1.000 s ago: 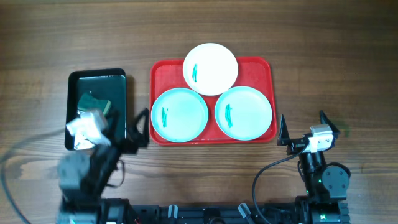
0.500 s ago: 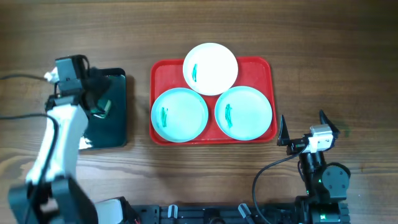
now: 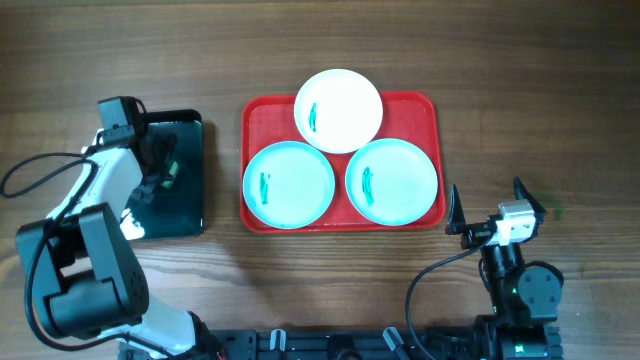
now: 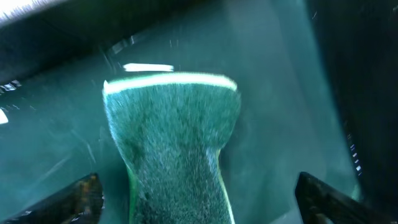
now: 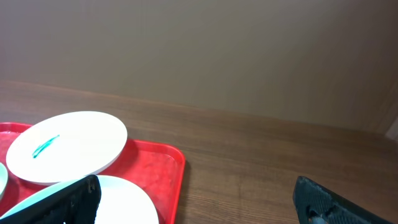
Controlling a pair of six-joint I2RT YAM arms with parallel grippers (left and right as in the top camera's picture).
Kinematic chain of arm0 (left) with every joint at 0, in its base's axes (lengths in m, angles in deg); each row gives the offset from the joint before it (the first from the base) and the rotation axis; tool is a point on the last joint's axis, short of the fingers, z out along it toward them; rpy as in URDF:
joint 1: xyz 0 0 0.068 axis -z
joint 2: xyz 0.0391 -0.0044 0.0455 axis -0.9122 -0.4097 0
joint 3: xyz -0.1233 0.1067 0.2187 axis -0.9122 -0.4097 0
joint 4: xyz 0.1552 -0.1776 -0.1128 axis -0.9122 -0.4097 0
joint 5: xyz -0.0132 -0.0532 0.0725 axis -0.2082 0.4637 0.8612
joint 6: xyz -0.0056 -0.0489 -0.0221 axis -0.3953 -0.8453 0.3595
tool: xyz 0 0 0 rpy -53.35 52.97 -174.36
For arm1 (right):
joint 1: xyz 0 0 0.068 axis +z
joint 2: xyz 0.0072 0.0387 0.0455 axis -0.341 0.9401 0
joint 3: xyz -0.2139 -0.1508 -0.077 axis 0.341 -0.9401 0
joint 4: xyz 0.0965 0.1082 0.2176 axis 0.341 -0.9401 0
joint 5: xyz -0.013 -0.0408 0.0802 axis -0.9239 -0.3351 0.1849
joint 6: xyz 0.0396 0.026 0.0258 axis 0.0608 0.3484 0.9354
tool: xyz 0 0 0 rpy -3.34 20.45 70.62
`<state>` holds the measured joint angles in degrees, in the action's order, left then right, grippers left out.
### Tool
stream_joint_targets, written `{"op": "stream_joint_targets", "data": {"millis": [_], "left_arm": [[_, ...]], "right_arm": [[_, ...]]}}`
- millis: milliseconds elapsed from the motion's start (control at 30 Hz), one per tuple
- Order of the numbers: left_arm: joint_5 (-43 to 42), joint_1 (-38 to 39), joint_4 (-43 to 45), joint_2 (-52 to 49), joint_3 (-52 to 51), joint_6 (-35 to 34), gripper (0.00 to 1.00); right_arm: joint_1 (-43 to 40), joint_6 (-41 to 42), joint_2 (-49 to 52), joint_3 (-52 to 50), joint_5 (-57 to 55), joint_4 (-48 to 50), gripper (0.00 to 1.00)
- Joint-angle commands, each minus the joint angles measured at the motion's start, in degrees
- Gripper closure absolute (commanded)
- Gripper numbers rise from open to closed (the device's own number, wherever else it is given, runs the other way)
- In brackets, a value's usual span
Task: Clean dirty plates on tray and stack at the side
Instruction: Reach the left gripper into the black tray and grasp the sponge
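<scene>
Left hand (image 4: 202, 194) spread wide astride a fuzzy green waisted sponge (image 4: 174, 137) on the glossy black tray (image 4: 280, 93); right hand (image 3: 485, 200) splayed, empty.

Sponge (image 4: 171, 143) runs off the bottom edge on the left wrist cam. Right wrist cam clips the near plate (image 5: 130, 202) the same way.

A dark green sponge (image 4: 174, 149), waisted in the middle and pale along its far edge, lies flat on a glossy black tray (image 4: 280, 93). The left pincer (image 4: 202, 200) hangs over it with its jaws spread wide, one fingertip (image 4: 78, 198) at each lower corner, well clear of the sponge's sides. Streaks of light gleam on the tray.
</scene>
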<state>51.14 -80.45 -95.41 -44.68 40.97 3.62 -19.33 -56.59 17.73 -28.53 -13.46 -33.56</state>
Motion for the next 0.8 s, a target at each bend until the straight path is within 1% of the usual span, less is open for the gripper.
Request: {"op": "stream_joint_targets", "data": {"millis": [0, 33, 133, 167, 200, 233, 300, 333, 367, 400, 433, 467, 500, 533, 633, 667, 700, 733, 767], "left_arm": [[-2.91, -0.22, -1.46, -1.31, 0.2, -1.25, 0.14], [-2.91, -0.22, -1.79, -1.31, 0.2, -1.25, 0.19], [-2.91, -0.22, -3.61, -1.31, 0.15, -1.22, 0.45], [-2.93, -0.22, -4.07, -1.31, 0.07, -1.25, 0.51], [-2.93, -0.22, -4.9, -1.31, 0.07, -1.25, 0.59], [-2.93, -0.22, -5.53, -1.31, 0.04, -1.25, 0.61], [-3.17, -0.22, -7.02, -1.29, 0.04, -1.25, 0.71], [-3.37, -0.22, -7.52, -1.29, 0.04, -1.25, 0.8], [-3.37, -0.22, -8.15, -1.29, 0.04, -1.25, 0.94], [-3.37, -0.24, -8.31, -1.29, 0.04, -1.25, 0.96], [-3.37, -0.22, -8.35, -1.29, 0.04, -1.25, 0.95], [-3.34, -0.22, -8.31, -1.29, 0.04, -1.25, 0.66], [-3.34, -0.24, -8.28, -1.29, 0.04, -1.25, 0.14], [-3.34, -0.24, -8.28, -1.29, 0.04, -1.25, 0.0], [-3.61, -0.22, -8.52, -1.29, 0.04, -1.25, 0.0], [-3.91, -0.22, -9.01, -1.29, 0.04, -1.25, 0.08], [-4.31, -0.22, -9.53, -1.29, 0.04, -1.25, 0.18], [-4.44, -0.22, -9.88, -1.29, 0.04, -1.25, 0.35], [-4.46, -0.22, -10.14, -1.29, 0.04, -1.25, 0.44]], "right_arm": [[0.24, -0.46, -0.35, -0.04, -0.76, 0.09, 0.0], [0.24, -0.46, -0.35, -0.04, -0.79, 0.09, 0.0], [0.24, -0.44, -0.35, -0.04, -0.79, 0.09, 0.0], [0.24, -0.46, -0.35, -0.04, -0.79, 0.09, 0.0], [0.24, -0.46, -0.35, -0.04, -0.79, 0.09, 0.0], [0.24, -0.46, -0.35, -0.04, -0.79, 0.09, 0.0], [0.24, -0.46, -0.35, -0.04, -0.79, 0.09, 0.0], [0.24, -0.46, -0.35, -0.04, -0.79, 0.09, 0.0], [0.24, -0.46, -0.35, -0.04, -0.76, 0.09, 0.0], [0.24, -0.48, -0.35, -0.04, -0.79, 0.09, 0.0], [0.24, -0.44, -0.35, -0.04, -0.79, 0.09, 0.0], [0.24, -0.48, -0.35, -0.04, -0.79, 0.09, 0.0], [0.24, -0.46, -0.35, -0.04, -0.79, 0.09, 0.01], [0.24, -0.48, -0.35, -0.04, -0.79, 0.09, 0.0], [0.24, -0.46, -0.35, -0.04, -0.79, 0.09, 0.0], [0.24, -0.46, -0.35, -0.04, -0.79, 0.09, 0.0], [0.24, -0.46, -0.35, -0.04, -0.79, 0.09, 0.0], [0.24, -0.46, -0.35, -0.04, -0.79, 0.09, 0.0], [0.24, -0.48, -0.35, -0.04, -0.76, 0.09, 0.0]]}}
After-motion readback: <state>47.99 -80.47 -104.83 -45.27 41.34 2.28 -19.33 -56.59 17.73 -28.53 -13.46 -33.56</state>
